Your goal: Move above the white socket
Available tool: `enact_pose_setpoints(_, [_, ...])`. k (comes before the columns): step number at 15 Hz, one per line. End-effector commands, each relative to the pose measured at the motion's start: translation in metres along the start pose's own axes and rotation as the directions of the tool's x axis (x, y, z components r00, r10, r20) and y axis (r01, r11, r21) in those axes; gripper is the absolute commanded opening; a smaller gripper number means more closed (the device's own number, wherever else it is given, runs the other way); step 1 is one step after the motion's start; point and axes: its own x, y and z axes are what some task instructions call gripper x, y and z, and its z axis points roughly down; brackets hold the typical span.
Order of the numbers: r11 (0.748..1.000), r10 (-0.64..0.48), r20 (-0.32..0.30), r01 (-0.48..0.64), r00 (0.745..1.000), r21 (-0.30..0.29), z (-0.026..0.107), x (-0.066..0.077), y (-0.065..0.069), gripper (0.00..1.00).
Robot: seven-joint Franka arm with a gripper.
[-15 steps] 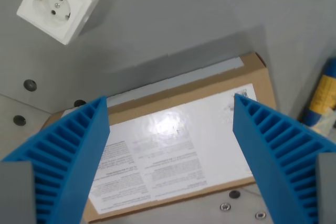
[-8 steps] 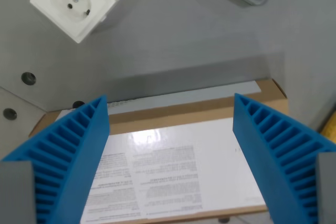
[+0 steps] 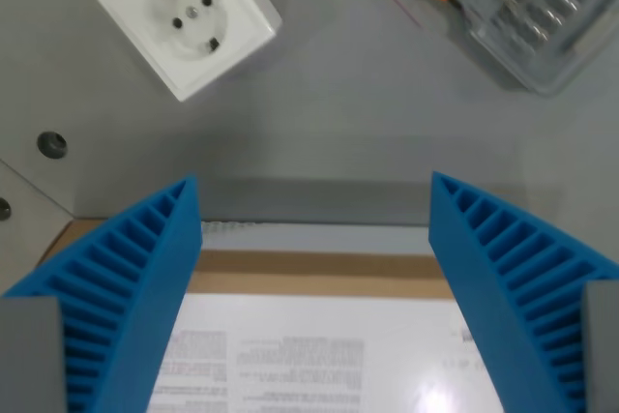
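Note:
The white socket [image 3: 189, 18] is a square block with a round recess and two pin holes, lying on the grey table at the wrist view's upper left. My gripper [image 3: 314, 239] hangs open, its two blue ribbed fingers [image 3: 116, 287] spread wide at the lower corners, with nothing between them. The socket lies above and to the left of the gap between the fingers, well apart from them.
A cardboard box [image 3: 319, 268] with a white printed label lies under the fingers at the bottom. A clear plastic case [image 3: 503, 2] with an orange part sits at the upper right. A screw hole [image 3: 51, 144] marks the table at the left.
The camera has moved forward: the socket has shifted right and lower in view, the box has slid towards the bottom, and the clear case has come into view. The fingers stay spread as before.

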Motion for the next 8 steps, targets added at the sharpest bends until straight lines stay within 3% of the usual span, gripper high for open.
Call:
enact_pose_setpoints(1, [0.95,-0.313,-0.122,0.311,0.942,-0.038,0.016,0.005,-0.011,1.0])
enact_pose_setpoints(8, [0.9,-0.435,-0.134,0.433,0.89,-0.051,0.044,0.018,-0.026,1.0])
